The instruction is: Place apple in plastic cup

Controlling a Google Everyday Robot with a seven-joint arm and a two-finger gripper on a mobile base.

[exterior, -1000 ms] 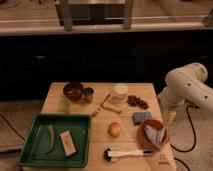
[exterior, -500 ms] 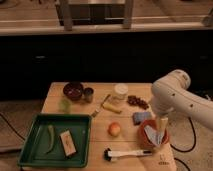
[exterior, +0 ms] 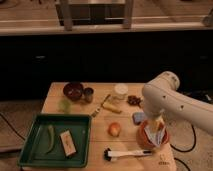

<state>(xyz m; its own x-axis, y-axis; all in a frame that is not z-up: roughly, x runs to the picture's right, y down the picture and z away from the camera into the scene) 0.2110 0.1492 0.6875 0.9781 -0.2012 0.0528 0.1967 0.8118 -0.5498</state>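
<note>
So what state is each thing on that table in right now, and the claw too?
apple: loose on the table, not in any cup.
plastic cup: upright at the back, apart from the apple.
orange bowl: upright, under the claw.
claw: at the orange bowl, away from the apple.
green tray: flat, holding two items.

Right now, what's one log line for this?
gripper: over bowl | apple: on table, not in cup | cup: at table's back

Wooden table (exterior: pixel 98 131): my gripper (exterior: pixel 156 129) hung over orange bowl (exterior: pixel 145 140); apple (exterior: pixel 114 129) just left, green tray (exterior: pixel 56 117) farther left.
</note>
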